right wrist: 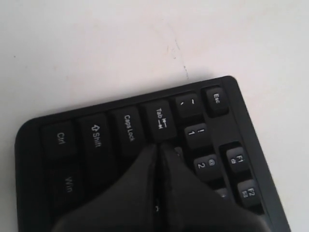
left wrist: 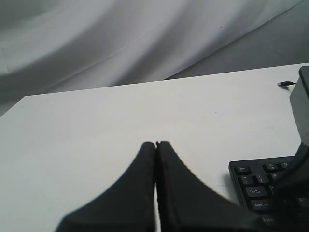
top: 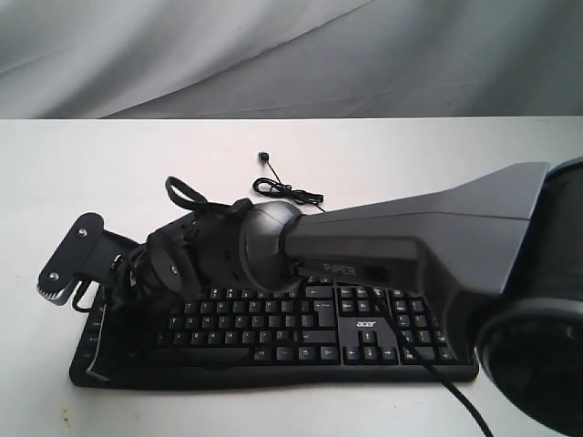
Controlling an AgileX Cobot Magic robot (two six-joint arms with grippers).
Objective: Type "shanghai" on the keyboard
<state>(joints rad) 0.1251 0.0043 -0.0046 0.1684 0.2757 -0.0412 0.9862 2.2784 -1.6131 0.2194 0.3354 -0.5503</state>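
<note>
Where the white table (top: 137, 164) meets the lower middle of the exterior view, one keyboard (top: 364, 330) is laid flat with its long side across the frame; it is seen to be wide, black and plastic, with white legends on the keys, a white "acer" logo above the arrow keys and a number pad at its right end. One thin black cable (top: 290, 190) is coiled loosely on the table just behind the keyboard, ending in a small plug further back. Two arms are counted. The right arm (top: 410, 241), a dark grey casing marked "PIPER", is stretched from the right edge across the middle of the keyboard to its left end, so that much of the upper key rows is covered. In the right wrist view the right gripper (right wrist: 158, 145) is shown with its two black fingers pressed together, nothing held between them, the tips lying at the Tab key with Caps Lock, Shift and Ctrl in line beside it and Esc near the keyboard's corner; whether the tips touch the key cannot be told. In the left wrist view the left gripper (left wrist: 155, 143) is likewise seen pressed together and empty, held over bare table, with the keyboard's Esc corner just beside it. One grey draped cloth (top: 273, 55) is hung behind the table.
</note>
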